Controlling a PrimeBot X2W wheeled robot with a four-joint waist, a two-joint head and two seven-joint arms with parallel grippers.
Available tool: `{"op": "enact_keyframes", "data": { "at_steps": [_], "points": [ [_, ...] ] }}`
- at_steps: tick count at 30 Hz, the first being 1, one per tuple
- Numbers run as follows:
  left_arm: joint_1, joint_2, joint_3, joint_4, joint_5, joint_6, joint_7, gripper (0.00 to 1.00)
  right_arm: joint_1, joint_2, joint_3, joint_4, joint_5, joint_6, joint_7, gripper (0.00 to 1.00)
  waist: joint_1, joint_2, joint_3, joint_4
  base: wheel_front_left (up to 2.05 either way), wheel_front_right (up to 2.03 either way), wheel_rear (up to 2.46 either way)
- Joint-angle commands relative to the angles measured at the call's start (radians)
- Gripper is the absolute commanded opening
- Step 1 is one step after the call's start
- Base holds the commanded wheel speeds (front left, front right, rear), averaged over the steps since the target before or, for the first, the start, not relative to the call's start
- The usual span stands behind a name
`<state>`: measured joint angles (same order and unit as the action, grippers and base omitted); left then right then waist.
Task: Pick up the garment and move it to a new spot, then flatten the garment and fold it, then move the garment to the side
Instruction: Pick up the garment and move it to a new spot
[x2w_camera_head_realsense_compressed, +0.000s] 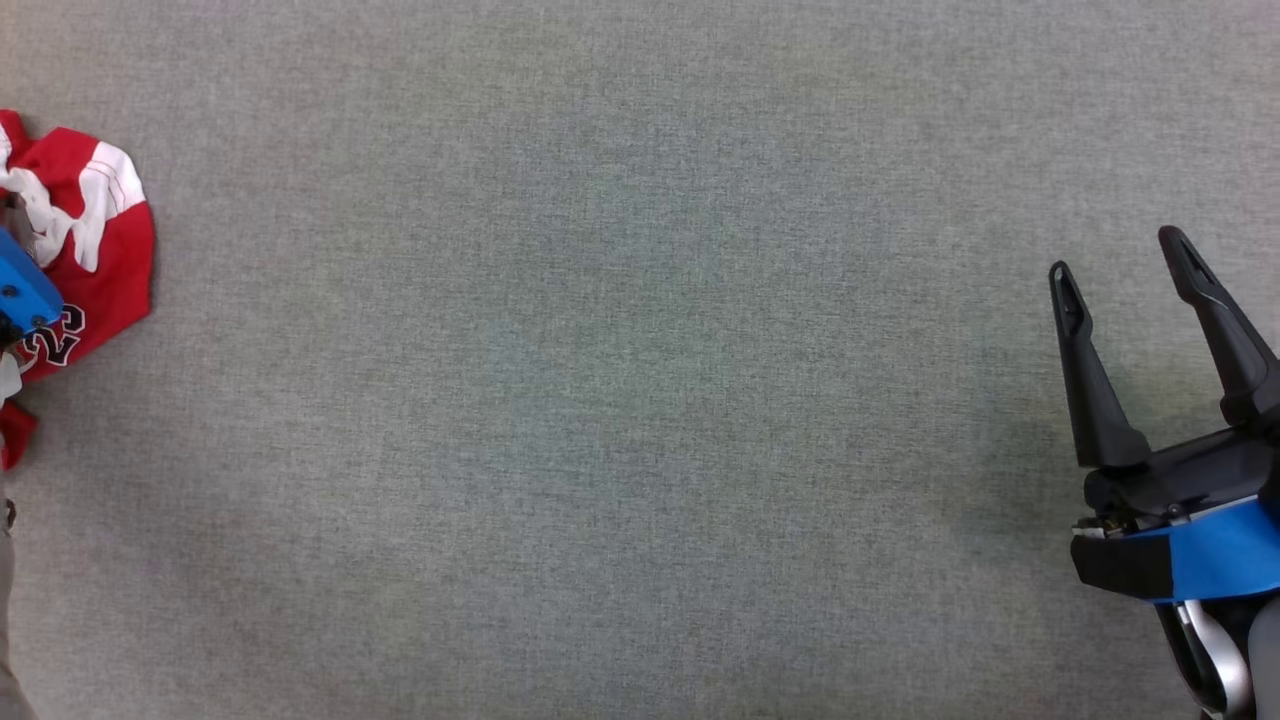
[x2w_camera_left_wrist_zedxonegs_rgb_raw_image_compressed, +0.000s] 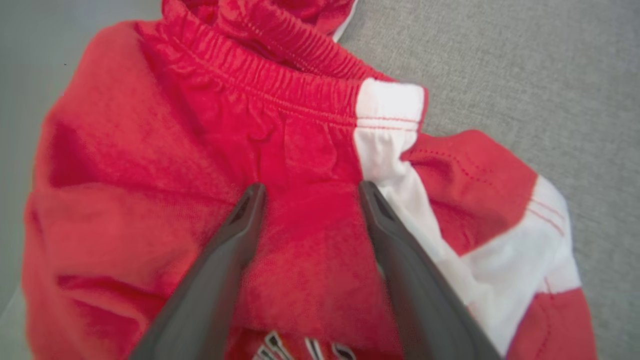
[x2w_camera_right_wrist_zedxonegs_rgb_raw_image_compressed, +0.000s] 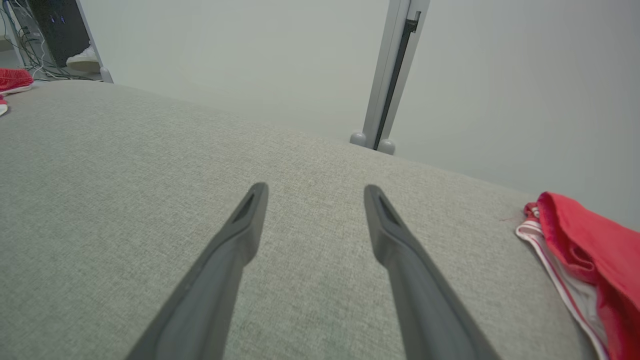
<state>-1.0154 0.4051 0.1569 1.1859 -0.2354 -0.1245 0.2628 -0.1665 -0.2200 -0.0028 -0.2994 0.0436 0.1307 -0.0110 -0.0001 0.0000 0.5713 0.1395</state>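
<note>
Now: sink deep, close, lift slowly

Closest in, the left tool (x2w_camera_left_wrist_zedxonegs_rgb_raw_image_compressed: 311, 187) stands spread, its two fingers (x2w_camera_left_wrist_zedxonegs_rgb_raw_image_compressed: 225, 250) straddling a patch of red cloth with nothing pinched yet; whether the tips press into the fabric I cannot tell. The garment (x2w_camera_left_wrist_zedxonegs_rgb_raw_image_compressed: 150, 150) (red shorts, by the look of them) lies crumpled at the far left edge of the surface (x2w_camera_head_realsense_compressed: 640, 400). Its printed lettering (x2w_camera_left_wrist_zedxonegs_rgb_raw_image_compressed: 300, 350) sits low between the fingers, a white stripe (x2w_camera_left_wrist_zedxonegs_rgb_raw_image_compressed: 400, 170) runs beside one of them, and the gathered waistband (x2w_camera_left_wrist_zedxonegs_rgb_raw_image_compressed: 280, 85) lies a little beyond the tips.

The step in hand, I judge, is the first pick-up. To do it well, sink the fingers far enough to gather a real fold before closing, since a skim of one thin layer is likely to slip; the elastic waistband would give a firmer bite if the tool can reach forward to it. Lift straight up until the cloth hangs free, then carry it toward the open middle; dragging may bunch it worse.

Farther off, well apart across the bare surface, the right tool (x2w_camera_head_realsense_compressed: 1118, 255) is likewise spread and holds nothing; best kept clear until flattening calls for two corners.
</note>
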Motion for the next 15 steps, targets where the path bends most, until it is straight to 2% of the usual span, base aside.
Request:
{"op": "enact_keyframes", "data": {
  "at_steps": [1, 2, 3, 4, 5, 15],
  "points": [
    [0.028, -0.024, -0.012, 0.037, -0.016, -0.010, 0.043, 1.00, -0.013, -0.004, 0.002, 0.001, 0.002, 0.000, 0.000, 1.00, 0.0001, 0.0000, -0.003, -0.005, 0.00, 0.00, 0.00],
    [0.031, -0.025, -0.016, 0.044, -0.026, -0.010, 0.063, 1.00, -0.012, -0.003, 0.004, 0.002, 0.004, 0.000, 0.000, 1.00, 0.0001, 0.0000, -0.005, -0.008, 0.00, 0.00, 0.00],
    [0.036, -0.025, -0.026, 0.050, -0.031, -0.010, 0.083, 0.86, -0.012, -0.002, 0.007, 0.004, 0.005, 0.000, -0.002, 1.00, 0.0001, 0.0000, -0.008, -0.013, 0.00, 0.00, 0.00],
    [0.041, -0.024, -0.033, 0.055, -0.038, -0.010, 0.096, 0.32, -0.011, -0.001, 0.005, 0.005, 0.006, 0.000, -0.003, 1.00, 0.0001, 0.0000, -0.009, -0.015, 0.00, 0.00, 0.00],
    [0.045, -0.023, -0.036, 0.057, -0.051, -0.010, 0.105, 0.00, -0.010, 0.001, 0.005, 0.008, 0.006, 0.000, -0.004, 1.00, 0.0001, 0.0000, -0.013, -0.019, 0.00, 0.00, 0.00],
    [0.059, 0.026, -0.128, -0.039, -0.125, -0.009, 0.059, 0.00, -0.009, 0.027, 0.018, 0.061, 0.017, 0.000, -0.031, 1.00, 0.0001, 0.0000, -0.082, -0.039, 0.00, 0.00, 0.00]
  ]
}}
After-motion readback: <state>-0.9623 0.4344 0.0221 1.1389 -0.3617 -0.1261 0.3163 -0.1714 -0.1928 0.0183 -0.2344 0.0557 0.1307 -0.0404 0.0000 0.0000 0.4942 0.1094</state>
